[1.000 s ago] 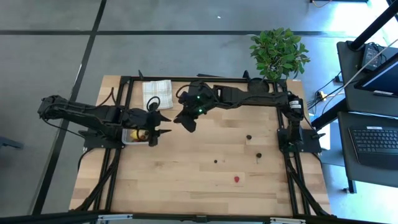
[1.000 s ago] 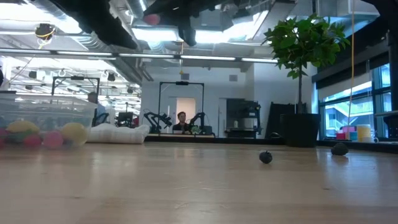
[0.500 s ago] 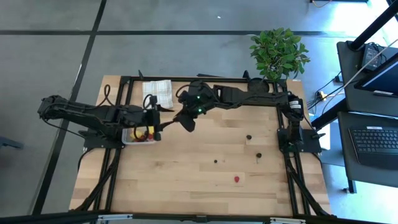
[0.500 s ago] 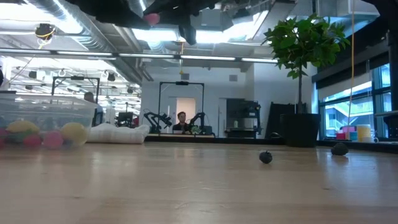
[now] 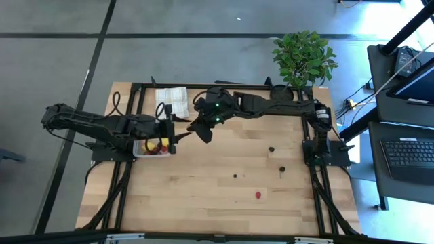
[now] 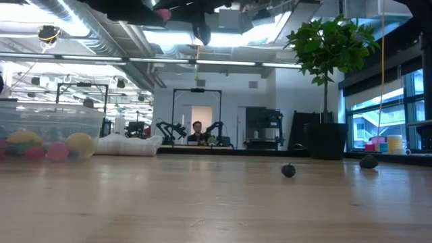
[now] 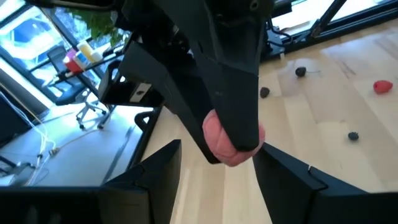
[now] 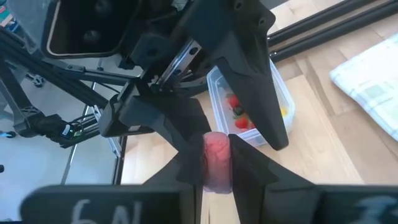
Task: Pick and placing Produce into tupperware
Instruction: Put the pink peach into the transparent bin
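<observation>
overhead looks straight down, low looks level across the table (image 5: 217,196) — wrists close in.

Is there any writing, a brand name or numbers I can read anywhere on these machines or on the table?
"6N": pale characters, blurred and partly cut off, on the dark body of the right gripper at the edge of its own wrist view; the reading is uncertain.
A small pale label on the dark frame in the left wrist view: too small to read.
Nothing else legible.
</observation>
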